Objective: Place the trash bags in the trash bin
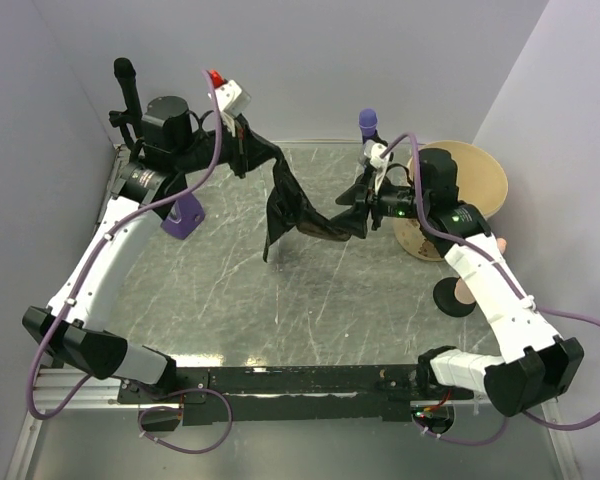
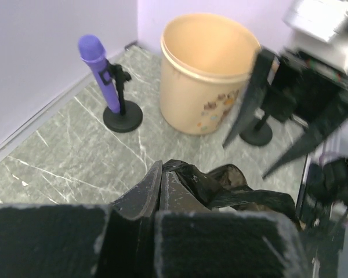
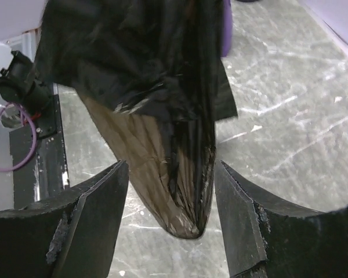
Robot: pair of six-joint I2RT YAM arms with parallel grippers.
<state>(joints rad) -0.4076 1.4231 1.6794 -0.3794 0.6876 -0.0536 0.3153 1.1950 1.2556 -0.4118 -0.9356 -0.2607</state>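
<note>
The left end effector (image 1: 242,128), upper left, pinches the bag (image 1: 285,195) aloft, likely to keep it off the bench, draping toward the bin (image 1: 490,165) at right, while the right end effector (image 1: 355,208) gapes wide around its tail.

The trash bags (image 1: 285,200) are glossy, crinkly plastic film.

Trash bag (image 1: 285,195): glossy black crinkled film, hanging stretched in the air from 11 o'clock toward centre. Trash bin (image 1: 485,175): tan bucket, upright, mouth open, at 2 o'clock.
</note>
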